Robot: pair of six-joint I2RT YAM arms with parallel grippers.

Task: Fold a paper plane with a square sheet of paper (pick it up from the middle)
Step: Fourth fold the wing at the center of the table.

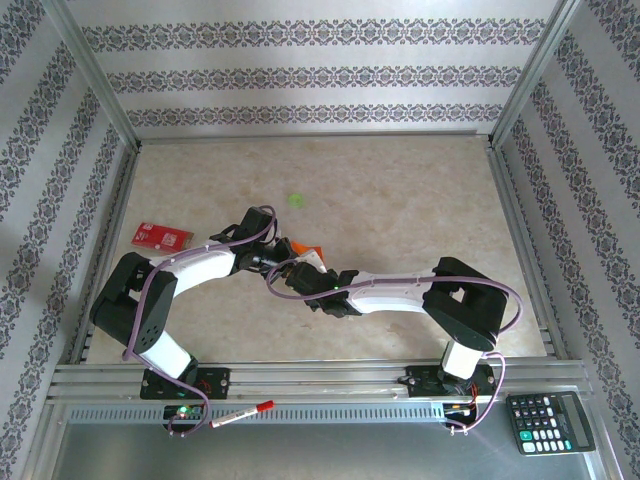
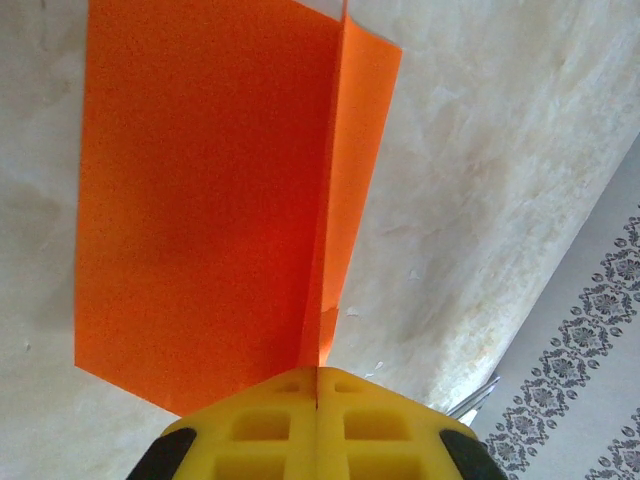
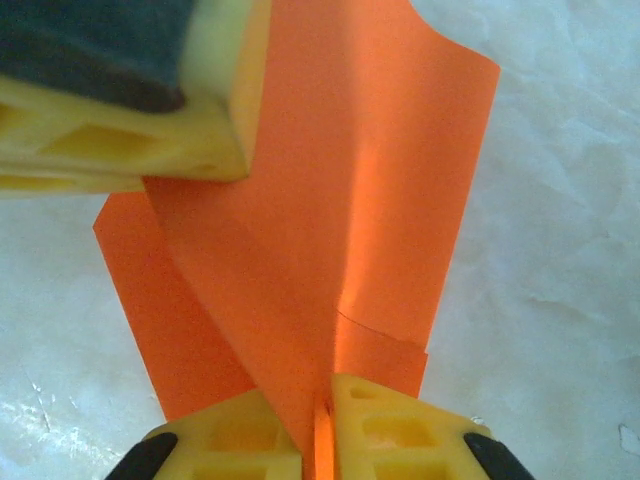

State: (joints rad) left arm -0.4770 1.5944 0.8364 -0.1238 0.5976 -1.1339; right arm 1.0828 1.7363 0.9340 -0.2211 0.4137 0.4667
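- So far the orange sheet (image 2: 200, 200) has a lengthwise fold; no pointed nose or wings yet, so most folding remains.
- Both the left gripper (image 2: 317, 372) and right gripper (image 3: 322, 405) pinch it, near the middle of the table (image 1: 400, 190).

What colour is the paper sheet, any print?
Plain bright orange, no print; the square sheet of paper shows best in the left wrist view.

Both arms reach inward, grippers meeting at centre.
Left arm (image 1: 195, 268) has its elbow out left, right arm (image 1: 400, 292) its elbow out right. Left gripper (image 2: 317, 375) is pinched on the square sheet of paper (image 2: 200, 180); right gripper (image 3: 322, 392), just beside it, is clamped on the same sheet.
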